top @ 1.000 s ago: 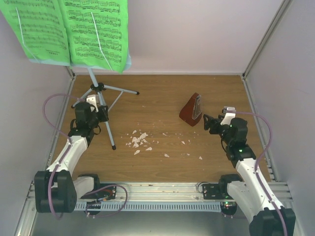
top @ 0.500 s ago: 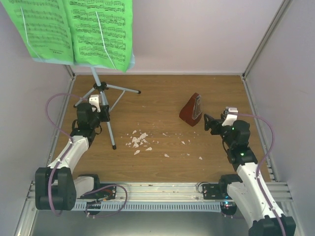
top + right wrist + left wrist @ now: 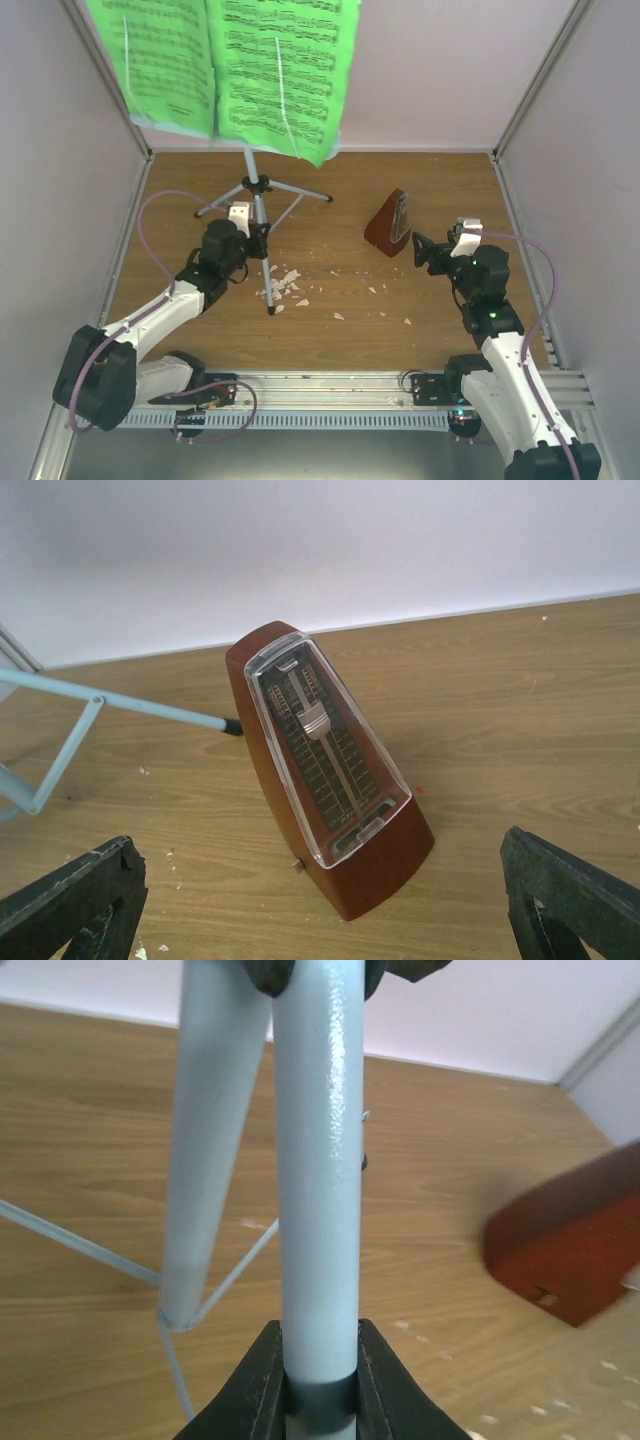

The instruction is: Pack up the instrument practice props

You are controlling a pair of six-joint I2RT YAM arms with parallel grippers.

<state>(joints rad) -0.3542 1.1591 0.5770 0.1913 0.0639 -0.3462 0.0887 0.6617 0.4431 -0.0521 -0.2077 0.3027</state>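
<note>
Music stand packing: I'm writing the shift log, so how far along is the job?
Nothing looks packed yet. In hand: the left gripper is shut on a lower tube of the music stand. Left to do: the green sheet music is still on the stand's desk. The metronome stands untouched on the table, and the right gripper faces it with open jaws.
</note>
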